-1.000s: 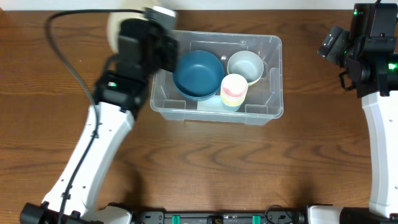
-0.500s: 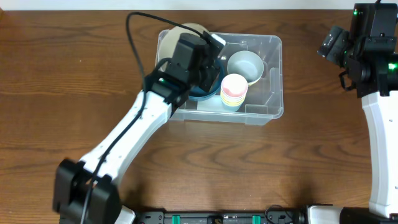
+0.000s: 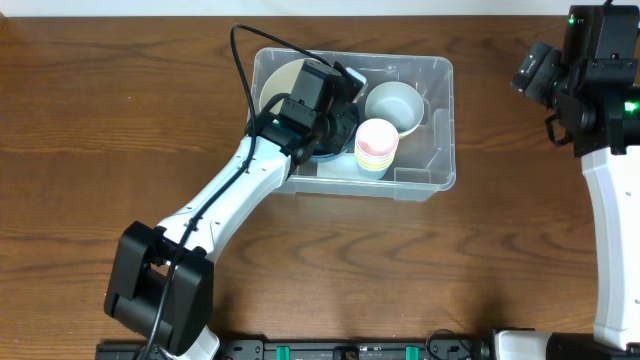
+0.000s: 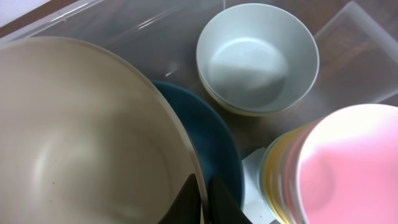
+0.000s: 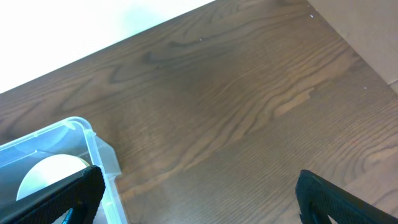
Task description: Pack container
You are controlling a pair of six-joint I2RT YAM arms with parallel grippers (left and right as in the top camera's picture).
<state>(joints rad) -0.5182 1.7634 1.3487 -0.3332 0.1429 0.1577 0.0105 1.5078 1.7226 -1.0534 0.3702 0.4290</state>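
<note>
Container (image 3: 438, 150), clear plastic bin, far centre of wooden table (image 3: 400, 270), holding blue bowl (image 4: 217, 149), pale bowl (image 4: 258, 59), stacked pastel cups (image 4: 336, 168), left gripper (image 4: 200, 186) clamped tight on rim of cream bowl (image 4: 81, 143) over blue bowl at bin's left end, right gripper (image 5: 200, 177) spread wide, empty, far right
</note>
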